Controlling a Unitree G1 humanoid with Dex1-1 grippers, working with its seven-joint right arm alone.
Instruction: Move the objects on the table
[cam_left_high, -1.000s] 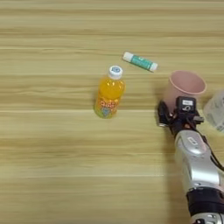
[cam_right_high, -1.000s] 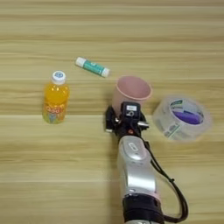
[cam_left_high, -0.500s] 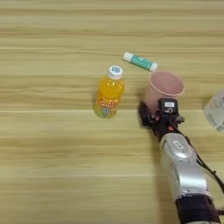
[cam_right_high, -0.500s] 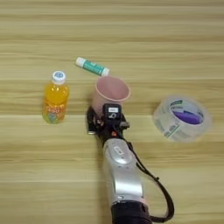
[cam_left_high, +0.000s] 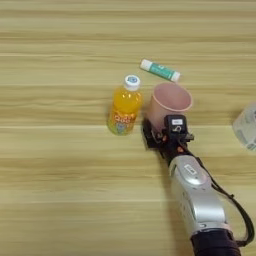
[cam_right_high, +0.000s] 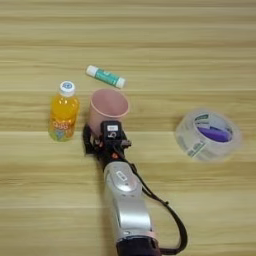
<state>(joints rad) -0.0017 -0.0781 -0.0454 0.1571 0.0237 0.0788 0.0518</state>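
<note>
My right gripper (cam_right_high: 103, 138) reaches in from the bottom edge on its silver forearm and is shut on the lower part of the pink cup (cam_right_high: 108, 106), which stands upright with its mouth up. The orange-juice bottle (cam_right_high: 63, 113), with a white cap and a colourful label, stands just left of the cup (cam_left_high: 170, 102), a small gap apart from it. The clear tape roll (cam_right_high: 207, 135) lies on the wooden table (cam_right_high: 200, 55) well to the right of the gripper (cam_left_high: 160, 133).
A small green-and-white tube (cam_right_high: 105, 76) lies just behind the cup and the bottle (cam_left_high: 124, 108). The tape roll (cam_left_high: 247, 127) is cut off by the right edge in the left eye view. My forearm (cam_right_high: 125, 205) covers the near middle of the table.
The gripper has carried the pink cup leftwards, away from the tape roll, until it stands close beside the bottle. Bottle, tube and tape roll have stayed where they were.
</note>
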